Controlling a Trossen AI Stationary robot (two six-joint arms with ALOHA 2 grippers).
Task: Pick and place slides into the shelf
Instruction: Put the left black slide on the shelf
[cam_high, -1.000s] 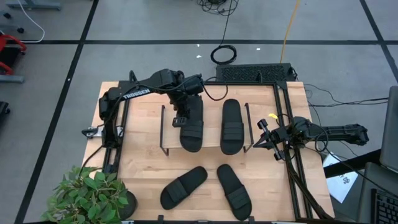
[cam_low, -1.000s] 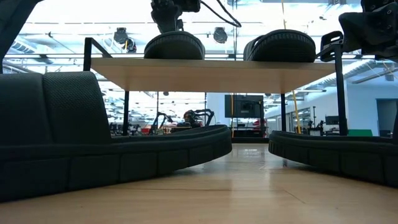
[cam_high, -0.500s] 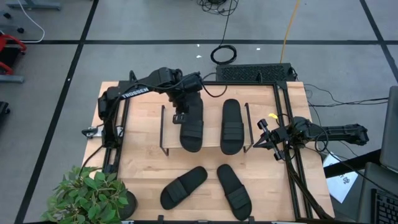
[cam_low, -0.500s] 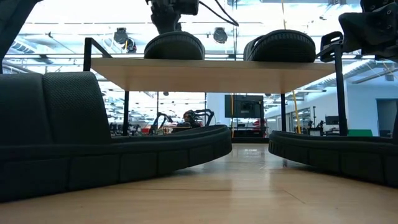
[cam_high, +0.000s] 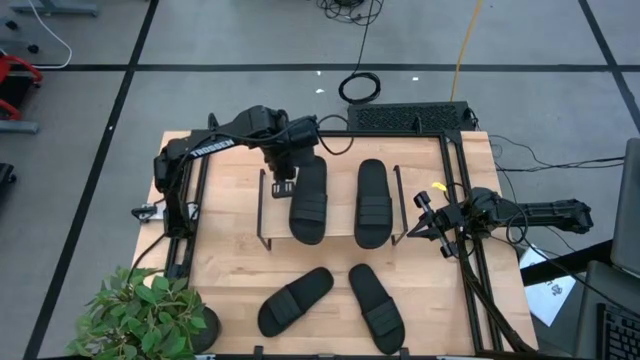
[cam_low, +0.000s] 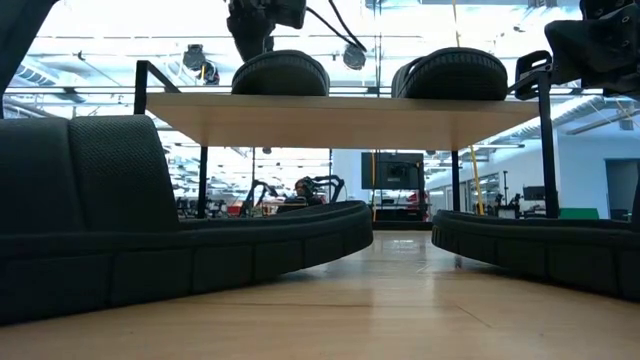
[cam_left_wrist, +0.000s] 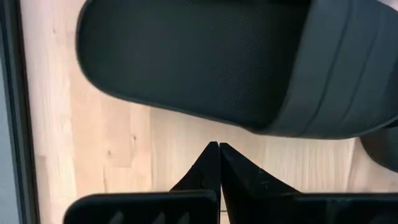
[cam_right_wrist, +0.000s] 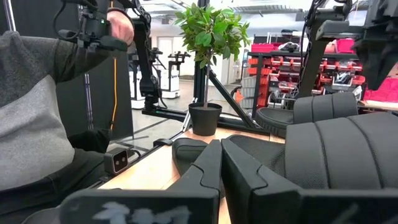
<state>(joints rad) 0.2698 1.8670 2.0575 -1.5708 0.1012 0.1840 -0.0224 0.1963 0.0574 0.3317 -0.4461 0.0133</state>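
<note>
Two black slides lie side by side on the shelf's light wood plank (cam_high: 340, 238): the left slide (cam_high: 308, 200) and the right slide (cam_high: 373, 203). Two more slides (cam_high: 296, 300) (cam_high: 376, 307) lie on the table in front of it. My left gripper (cam_high: 283, 184) is shut and hovers over the plank just left of the left slide's far end (cam_left_wrist: 205, 62), touching nothing. In the low view it hangs above that slide (cam_low: 281, 72). My right gripper (cam_high: 415, 222) is shut and waits by the shelf's right wire side.
A potted plant (cam_high: 150, 315) stands at the table's near left corner. The black frame rails (cam_high: 470, 270) run along the table's left and right sides. A person (cam_right_wrist: 37, 124) shows beyond the table in the right wrist view. Bare wood lies left of the shelf.
My left gripper has drawn off the left slide on the shelf, moving level toward the table's far left corner. The slide has stayed where it was on the plank.
</note>
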